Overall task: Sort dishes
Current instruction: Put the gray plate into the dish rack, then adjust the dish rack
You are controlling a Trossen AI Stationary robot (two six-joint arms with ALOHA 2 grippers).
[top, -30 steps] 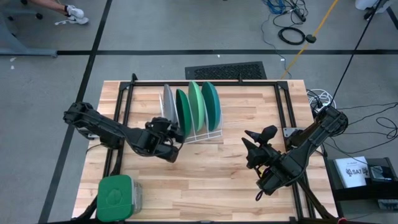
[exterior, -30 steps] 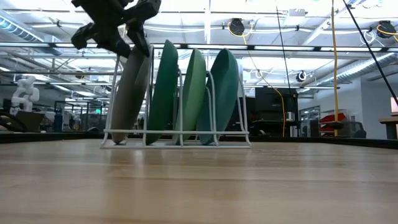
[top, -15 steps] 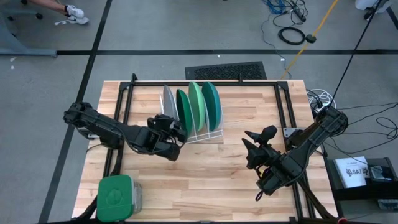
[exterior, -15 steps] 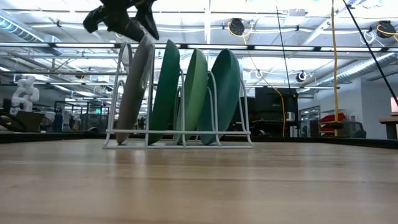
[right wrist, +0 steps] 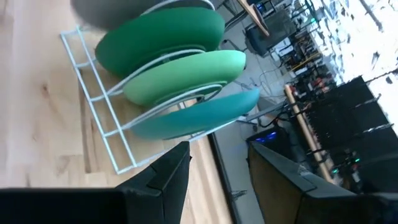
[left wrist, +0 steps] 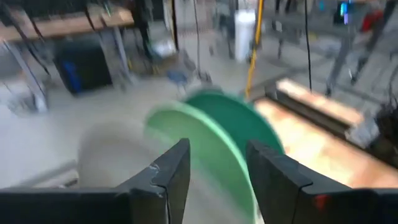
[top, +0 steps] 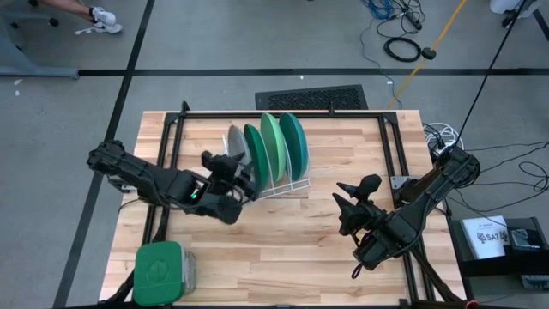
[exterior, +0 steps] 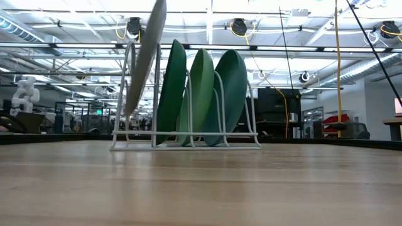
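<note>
A white wire rack [top: 290,184] [exterior: 188,142] stands at the table's far middle. In it, on edge, are a dark green plate [top: 254,148] [exterior: 171,88], a mint plate [top: 271,144] [exterior: 200,94] and a teal plate [top: 293,144] [exterior: 229,94]. A grey plate [top: 234,140] [exterior: 146,56] rises aslant out of the rack's left end. My left gripper [top: 229,163] is at it, above the low view's top. My right gripper [top: 347,196] [right wrist: 214,174] waits open at the near right, facing the rack. My left gripper has the grey plate by its rim [top: 232,157] on the side toward the table's near-left, coming from the left and slanting slightly down. The plate hangs tilted, its lower rim [exterior: 128,114] clear of the rack's base. Blur in the wrist view hides the fingers' exact hold.
A green square lidded container [top: 159,270] sits at the near left corner. Black frame bars [top: 283,113] run along the table's far and side edges. Bare wood lies between the rack and the near edge.
My left gripper has gone up and rolled, taking the grey plate with it. The plate's lower rim has come up off the rack's base and the plate leans further over. The rack with the other three plates has slid slightly toward the table's right.
</note>
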